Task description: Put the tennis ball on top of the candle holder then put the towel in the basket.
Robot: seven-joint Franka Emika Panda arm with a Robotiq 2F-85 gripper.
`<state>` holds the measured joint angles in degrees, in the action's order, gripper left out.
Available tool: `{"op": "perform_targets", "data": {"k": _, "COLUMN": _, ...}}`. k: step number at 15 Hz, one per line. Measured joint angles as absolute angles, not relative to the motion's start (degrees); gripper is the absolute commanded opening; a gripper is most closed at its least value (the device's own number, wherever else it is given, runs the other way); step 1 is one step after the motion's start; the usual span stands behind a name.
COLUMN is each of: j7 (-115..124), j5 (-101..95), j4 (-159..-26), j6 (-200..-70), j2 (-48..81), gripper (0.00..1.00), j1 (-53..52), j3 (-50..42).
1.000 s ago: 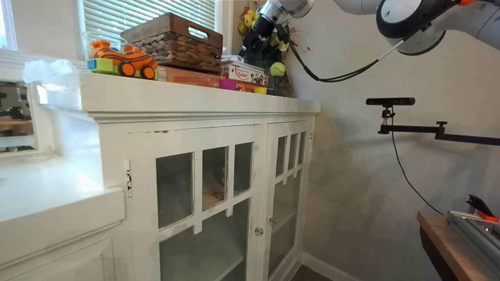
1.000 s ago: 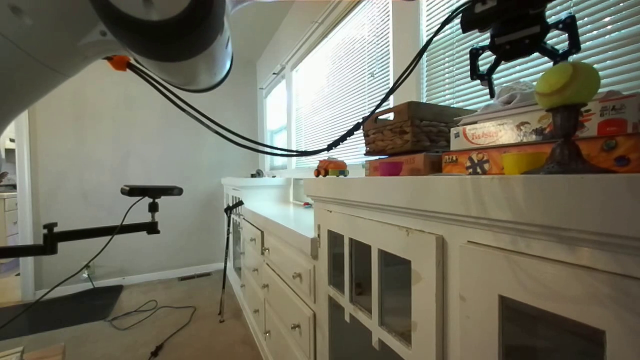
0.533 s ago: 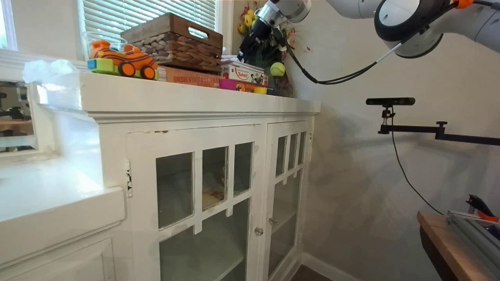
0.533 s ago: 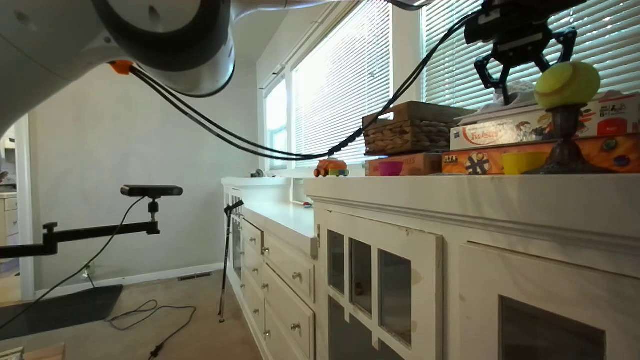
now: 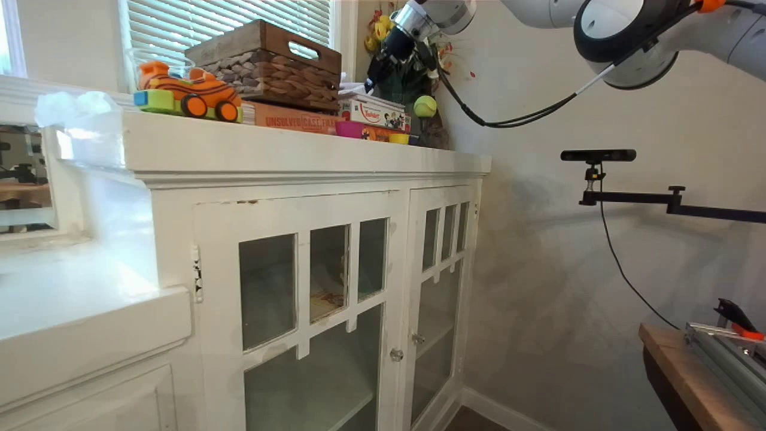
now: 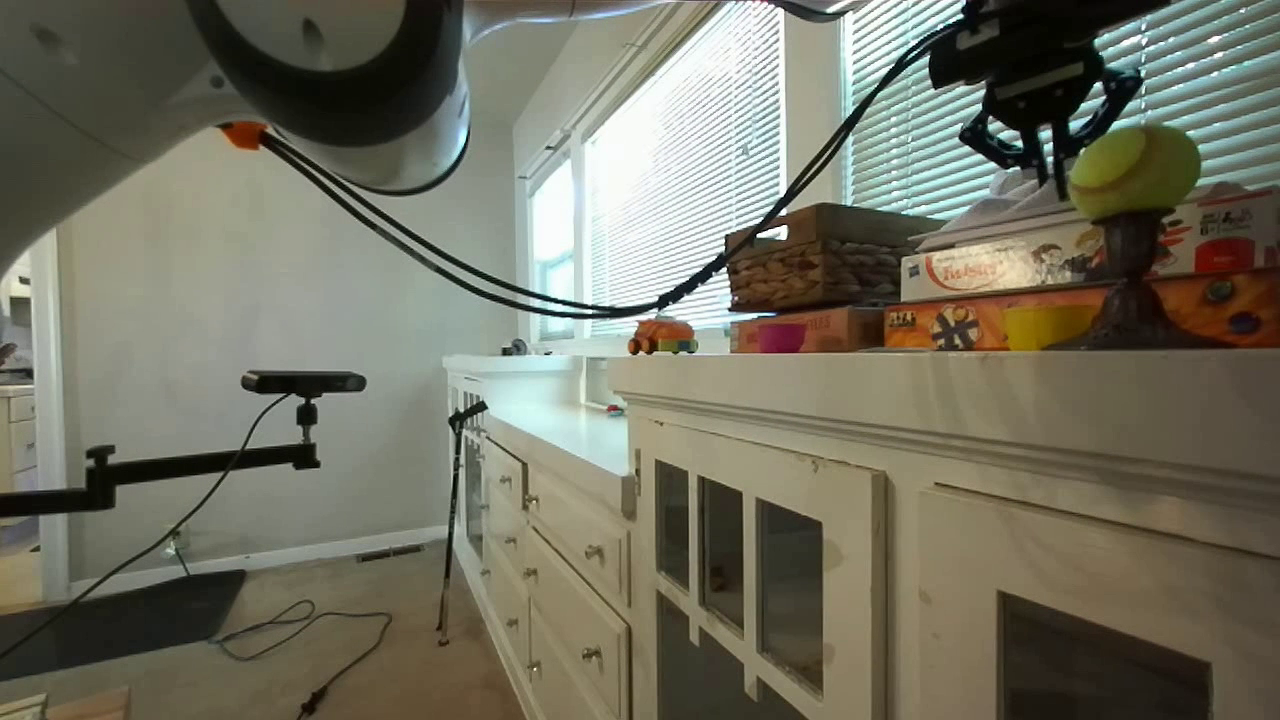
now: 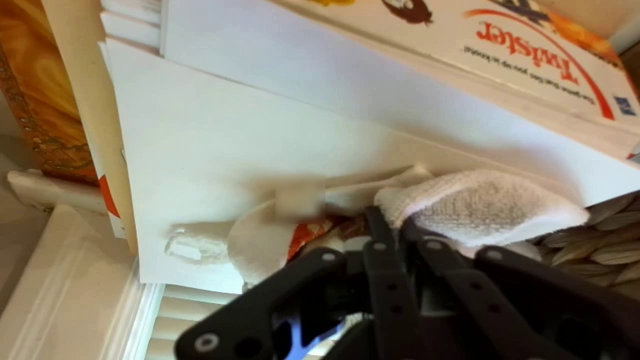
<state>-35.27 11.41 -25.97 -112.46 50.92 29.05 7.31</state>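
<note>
Yellow-green felt covers the tennis ball [image 6: 1135, 172] on top of the dark candle holder [image 6: 1130, 265], which stands on the white cabinet [image 6: 950, 385] in an exterior view. The gripper [image 7: 394, 222] stands narrow, pinching a fold of the whitish towel [image 7: 480, 212]; the rest lies over white sheets [image 7: 240, 150] atop the Twister box [image 7: 540, 65]. Just beside, the wicker basket [image 5: 284, 75] rests on the Unsolved Case Files box [image 5: 293, 120].

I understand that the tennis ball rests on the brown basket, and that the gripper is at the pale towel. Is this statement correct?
Not entirely. The tennis ball is not on the brown basket: it rests on top of the dark candle holder, as an exterior view shows. The other part stands: in the wrist view, the gripper is at the pale towel.
</note>
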Motion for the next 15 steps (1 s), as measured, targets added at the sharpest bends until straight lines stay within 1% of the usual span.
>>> {"op": "perform_targets", "data": {"k": 1, "j7": -35.27, "j5": 11.41, "j4": -25.94, "j6": -112.46, "j2": 50.91, "gripper": 0.01, "j1": 29.05, "j3": 7.31}}
{"op": "perform_targets", "data": {"k": 5, "j7": -35.27, "j5": 11.41, "j4": -25.13, "j6": -112.47, "j2": 49.49, "gripper": 0.01, "j1": 28.97, "j3": 7.3}}
{"op": "perform_targets", "data": {"k": 15, "j7": -35.76, "j5": 11.34, "j4": -24.54, "j6": -114.07, "j2": 40.96, "gripper": 0.01, "j1": 25.71, "j3": 7.01}}
